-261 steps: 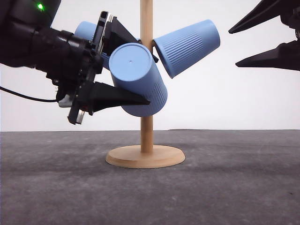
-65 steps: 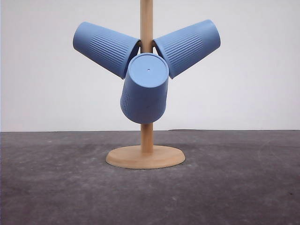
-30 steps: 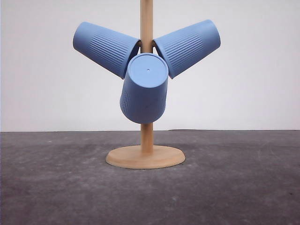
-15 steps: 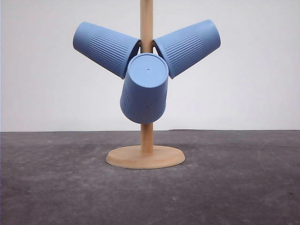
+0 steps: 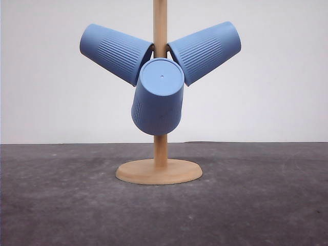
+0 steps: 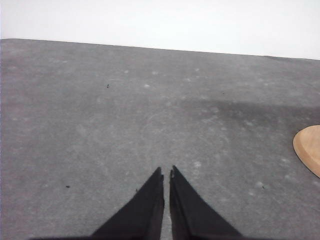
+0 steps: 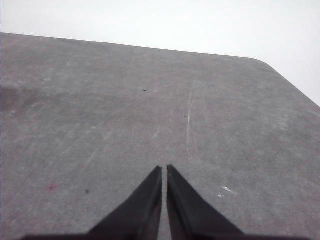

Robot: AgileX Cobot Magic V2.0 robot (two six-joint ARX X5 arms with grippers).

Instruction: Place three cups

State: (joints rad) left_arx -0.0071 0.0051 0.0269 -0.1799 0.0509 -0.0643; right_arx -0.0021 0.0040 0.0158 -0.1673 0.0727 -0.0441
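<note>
Three light-blue ribbed cups hang on a wooden stand in the front view. One cup (image 5: 115,52) slants up to the left, one cup (image 5: 206,50) slants up to the right, and the third cup (image 5: 158,97) points its flat base toward the camera in front of the pole (image 5: 160,23). Over bare grey table, my left gripper (image 6: 166,172) is shut with nothing between its black fingers. In its own wrist view my right gripper (image 7: 164,169) is likewise shut and empty above the table.
The stand's round wooden base (image 5: 159,171) rests on the dark grey table mat (image 5: 61,200); an edge of that base (image 6: 310,150) shows in the left wrist view. A white wall lies behind. The mat's rounded corner (image 7: 265,62) shows in the right wrist view.
The left arm that held the front cup 8.7 s ago and the right gripper have left the front view. The front cup has since hung still on the stand.
</note>
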